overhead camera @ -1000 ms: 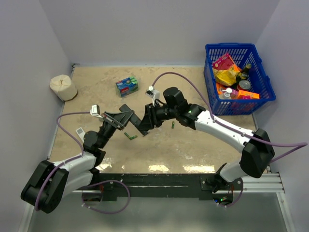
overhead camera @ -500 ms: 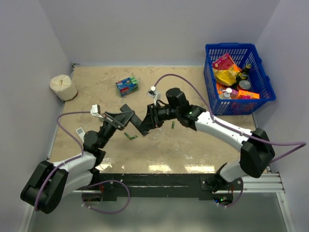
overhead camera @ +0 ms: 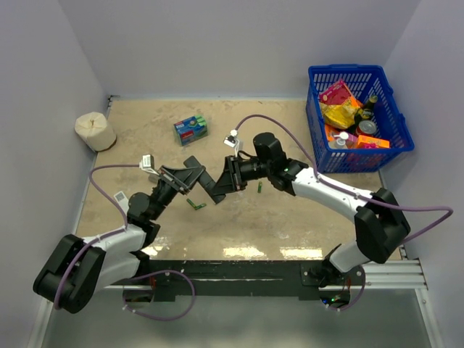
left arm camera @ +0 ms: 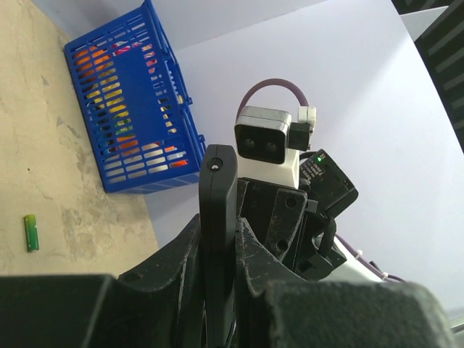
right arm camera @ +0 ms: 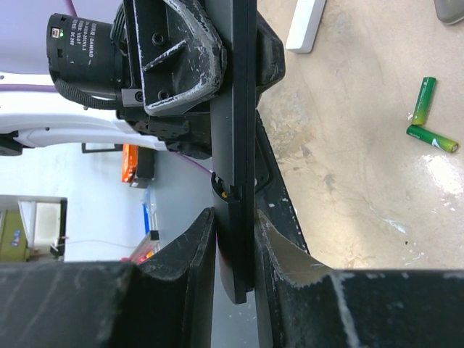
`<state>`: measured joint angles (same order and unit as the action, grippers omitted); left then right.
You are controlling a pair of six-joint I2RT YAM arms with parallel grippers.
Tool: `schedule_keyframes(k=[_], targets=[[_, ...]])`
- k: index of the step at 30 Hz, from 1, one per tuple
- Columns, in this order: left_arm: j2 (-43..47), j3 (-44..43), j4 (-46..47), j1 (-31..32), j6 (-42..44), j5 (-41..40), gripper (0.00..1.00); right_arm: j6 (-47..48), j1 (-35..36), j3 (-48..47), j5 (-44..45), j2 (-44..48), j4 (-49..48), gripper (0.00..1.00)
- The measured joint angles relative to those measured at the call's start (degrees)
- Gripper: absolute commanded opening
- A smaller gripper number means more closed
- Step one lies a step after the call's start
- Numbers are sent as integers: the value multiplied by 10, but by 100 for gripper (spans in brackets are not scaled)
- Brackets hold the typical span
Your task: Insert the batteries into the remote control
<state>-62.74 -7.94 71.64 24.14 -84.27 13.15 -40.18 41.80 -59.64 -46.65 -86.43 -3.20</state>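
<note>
Remote control [right arm camera: 233, 145] is off the surface [overhead camera: 275, 217], left tool [left arm camera: 217, 233] clamped on one end and right tool [right arm camera: 233, 226] gripping the other. Probably bracing it for cover removal. Green batteries [right arm camera: 424, 93] lie loose below.

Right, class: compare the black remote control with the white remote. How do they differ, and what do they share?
Colour: the remote control is black, the white remote white. Pose: the remote control is off the table, held by the left gripper and right gripper; the white remote lies on the table, untouched. Shared: both are slim rectangular bars.
</note>
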Motion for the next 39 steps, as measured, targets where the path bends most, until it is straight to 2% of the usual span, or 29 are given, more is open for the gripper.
schedule_keyframes(k=[5, 9, 23, 31, 36, 39], targets=[[-14, -1, 0, 0, -1, -1, 0, -6, -7, 2, -16, -12, -8, 16], [-14, -1, 3, 0, -1, -1, 0, -7, -10, 2, -23, -13, -12, 28], [-15, -1, 1, 4, 6, 5, 0, 26, -11, 2, -10, -12, 4, 48], [-14, -1, 7, 4, 8, 5, 0, 29, -14, 2, 2, -1, 15, 47], [-14, -1, 7, 4, 8, 5, 0, 28, -15, 2, 4, 0, 14, 41], [-14, -1, 7, 4, 8, 5, 0, 25, -15, 2, 1, 0, 8, 33]])
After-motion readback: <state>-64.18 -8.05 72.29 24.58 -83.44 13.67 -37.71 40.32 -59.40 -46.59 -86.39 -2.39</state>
